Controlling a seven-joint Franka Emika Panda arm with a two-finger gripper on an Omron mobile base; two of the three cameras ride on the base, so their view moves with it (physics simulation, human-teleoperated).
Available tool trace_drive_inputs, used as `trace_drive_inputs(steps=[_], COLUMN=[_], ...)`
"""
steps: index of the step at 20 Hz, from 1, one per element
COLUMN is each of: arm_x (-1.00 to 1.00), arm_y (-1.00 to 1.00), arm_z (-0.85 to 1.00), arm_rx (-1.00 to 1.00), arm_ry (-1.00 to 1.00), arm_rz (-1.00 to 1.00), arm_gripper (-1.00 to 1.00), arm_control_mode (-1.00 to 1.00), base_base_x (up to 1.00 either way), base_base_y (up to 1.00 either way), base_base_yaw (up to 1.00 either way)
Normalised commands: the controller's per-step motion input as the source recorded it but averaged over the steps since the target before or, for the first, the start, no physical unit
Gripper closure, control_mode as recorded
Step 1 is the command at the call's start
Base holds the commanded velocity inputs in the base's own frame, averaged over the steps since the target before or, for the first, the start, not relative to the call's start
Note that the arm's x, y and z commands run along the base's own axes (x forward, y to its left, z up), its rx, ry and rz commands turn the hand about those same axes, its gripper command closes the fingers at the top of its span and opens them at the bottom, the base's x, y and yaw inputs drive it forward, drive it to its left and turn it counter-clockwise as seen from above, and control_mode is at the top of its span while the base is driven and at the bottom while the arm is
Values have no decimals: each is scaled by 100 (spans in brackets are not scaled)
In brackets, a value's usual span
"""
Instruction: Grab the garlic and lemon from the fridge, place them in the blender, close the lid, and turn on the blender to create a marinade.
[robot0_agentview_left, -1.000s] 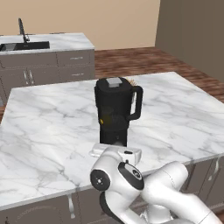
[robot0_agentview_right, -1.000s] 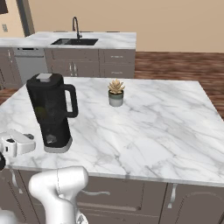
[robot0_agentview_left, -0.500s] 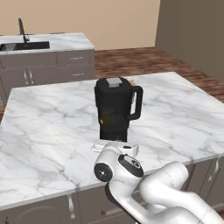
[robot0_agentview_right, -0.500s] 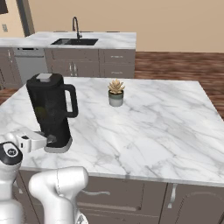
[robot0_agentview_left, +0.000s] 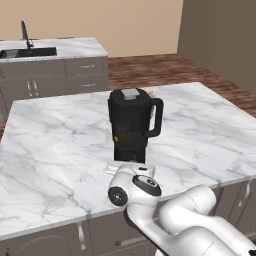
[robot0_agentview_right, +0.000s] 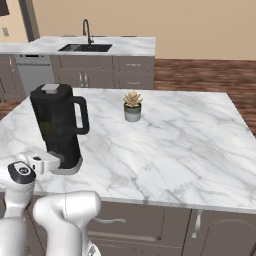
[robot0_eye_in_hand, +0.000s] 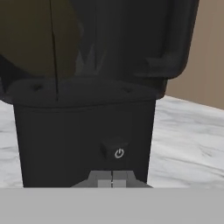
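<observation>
Black blender (robot0_agentview_left: 131, 125): stands upright on the marble tabletop (robot0_agentview_left: 60, 130), near its front edge, side handle turned toward the arm's right in the left base view
Lid (robot0_agentview_left: 130, 94): sits flat on the jar's top, its light grey square centre showing; looks seated, so the closing step reads as done
Jar contents: a dim yellow patch shows through the dark wall in the left base view, likely the lemon (robot0_agentview_left: 118, 138); the garlic cannot be made out through the jar
Power button (robot0_eye_in_hand: 116, 152): small dark square knob with a white power mark on the front of the base, just above the finger tips in the hand view
Hand (robot0_eye_in_hand: 112, 180): low at the foot of the blender, tips drawn together with no gap between them and gripping nothing, pointed at the base just below the button
Step in hand: judging by the pose, pressing the button to start the blender
Risk, aim: the tips sit a little below and left of the button, so a straight push may land on the plain front panel and switch nothing
Risk, force: the blender stands free on smooth marble, so a hard push could slide it back or tip it
Potted plant (robot0_agentview_right: 132, 105): well apart on the tabletop, out of the way
</observation>
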Motion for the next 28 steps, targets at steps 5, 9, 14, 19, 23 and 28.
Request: trace_drive_inputs(steps=[5, 9, 14, 19, 23, 28], arm_x=[32, 27, 6, -1, 0, 0], arm_y=[0, 0, -7, -3, -3, -9], arm_z=[-16, -11, 0, 0, 0, 0], arm_rx=[0, 0, 0, 0, 0, 0], arm_ry=[0, 0, 0, -7, -11, -3], arm_rz=[0, 0, 0, 0, 0, 0], arm_gripper=[100, 100, 100, 100, 100, 100], arm_control_mode=[-100, -100, -100, -100, -100, -100], base_base_x=[0, 0, 0, 0, 0, 0], base_base_y=[0, 0, 0, 0, 0, 0], base_base_yaw=[0, 0, 0, 0, 0, 0])
